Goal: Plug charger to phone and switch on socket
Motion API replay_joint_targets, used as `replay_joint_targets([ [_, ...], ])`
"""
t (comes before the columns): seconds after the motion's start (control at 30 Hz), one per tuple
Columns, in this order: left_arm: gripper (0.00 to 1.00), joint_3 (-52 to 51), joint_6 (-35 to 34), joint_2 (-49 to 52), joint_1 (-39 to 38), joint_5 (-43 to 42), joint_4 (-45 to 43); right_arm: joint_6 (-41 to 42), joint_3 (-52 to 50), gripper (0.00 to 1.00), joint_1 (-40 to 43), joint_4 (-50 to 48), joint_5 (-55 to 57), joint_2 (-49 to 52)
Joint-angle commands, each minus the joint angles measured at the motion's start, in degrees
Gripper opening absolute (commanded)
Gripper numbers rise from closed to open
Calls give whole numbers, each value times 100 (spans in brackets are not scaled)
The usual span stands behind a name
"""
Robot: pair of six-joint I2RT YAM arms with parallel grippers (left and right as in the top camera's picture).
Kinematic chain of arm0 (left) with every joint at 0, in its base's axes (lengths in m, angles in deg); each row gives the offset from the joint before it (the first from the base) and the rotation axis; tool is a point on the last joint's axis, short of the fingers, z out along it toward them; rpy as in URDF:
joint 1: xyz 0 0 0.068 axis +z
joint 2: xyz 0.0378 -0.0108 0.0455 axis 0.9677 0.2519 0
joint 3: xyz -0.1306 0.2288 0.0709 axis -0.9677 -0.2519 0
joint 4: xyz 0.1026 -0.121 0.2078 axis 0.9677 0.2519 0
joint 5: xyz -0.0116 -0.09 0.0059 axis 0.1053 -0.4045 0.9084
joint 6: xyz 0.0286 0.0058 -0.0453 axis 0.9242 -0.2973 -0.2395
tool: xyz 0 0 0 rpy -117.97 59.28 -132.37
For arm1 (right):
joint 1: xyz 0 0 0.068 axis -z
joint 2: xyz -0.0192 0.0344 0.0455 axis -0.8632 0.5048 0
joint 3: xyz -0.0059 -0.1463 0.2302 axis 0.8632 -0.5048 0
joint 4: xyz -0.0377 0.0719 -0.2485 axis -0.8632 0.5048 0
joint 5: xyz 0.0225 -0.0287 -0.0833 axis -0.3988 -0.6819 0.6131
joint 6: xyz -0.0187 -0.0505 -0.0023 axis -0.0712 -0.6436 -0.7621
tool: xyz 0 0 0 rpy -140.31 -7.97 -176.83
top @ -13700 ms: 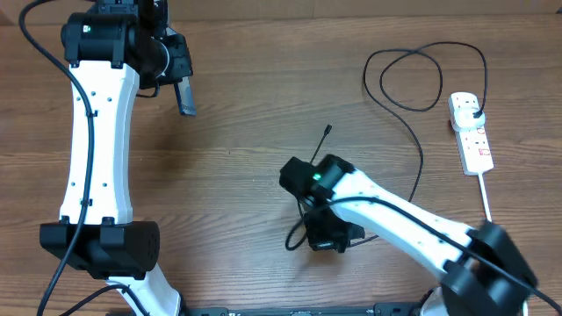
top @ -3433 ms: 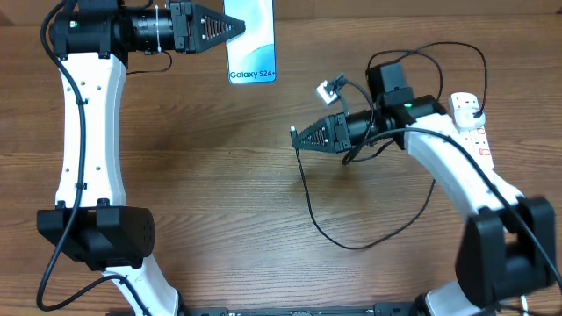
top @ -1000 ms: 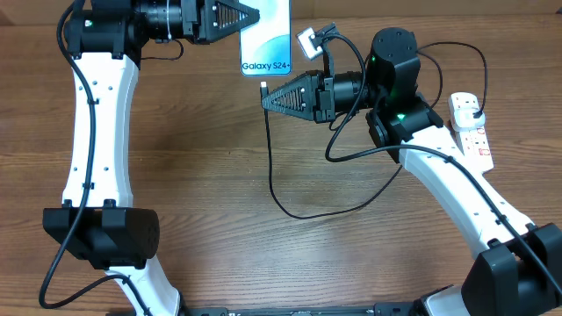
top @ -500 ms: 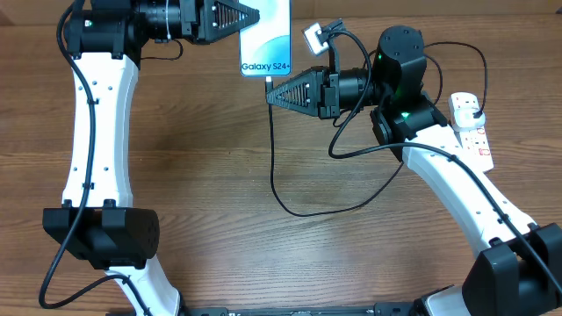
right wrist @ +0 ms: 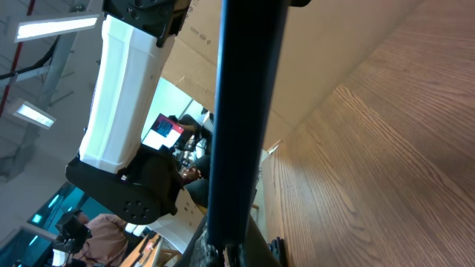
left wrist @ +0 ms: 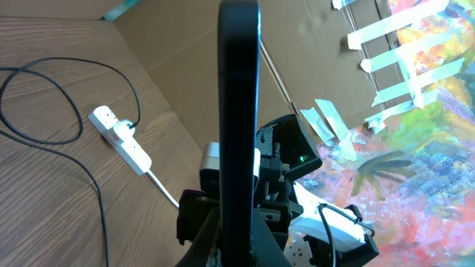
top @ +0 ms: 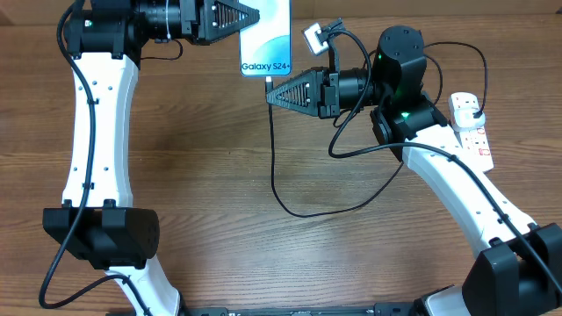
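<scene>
My left gripper (top: 255,16) is shut on the phone (top: 267,42) at the back of the table, its "Galaxy S24+" edge facing the front. Seen from the left wrist, the phone (left wrist: 239,89) is a dark edge-on bar rising from the left gripper (left wrist: 239,248). My right gripper (top: 270,95) is shut on the charger (top: 272,167) near its small tip, which touches the phone's lower edge. Whether it is seated I cannot tell. The right wrist view shows the phone (right wrist: 241,111) right above the right gripper (right wrist: 239,251). The socket (top: 471,132) lies far right with the white plug in it.
The charger's slack hangs in a wide loop (top: 303,211) over the middle of the table, with more loops (top: 413,79) at the back right. The socket's white cord (top: 486,197) runs toward the front. The socket (left wrist: 122,139) also shows from the left wrist. A cardboard wall stands behind.
Over the last second my right gripper moved slightly right and up with the charger tip to the phone's lower edge. Nothing has moved in the last half second.
</scene>
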Motion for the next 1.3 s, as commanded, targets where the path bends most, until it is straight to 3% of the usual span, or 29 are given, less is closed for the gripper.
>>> replay_joint_targets([
  [0.0,4,96,-35,-22,2,-258,-44,20,96,4,17,-52,59,-101],
  [1.27,4,98,-81,-22,-22,-273,-39,297,96,4,-48,-227,280,-101],
])
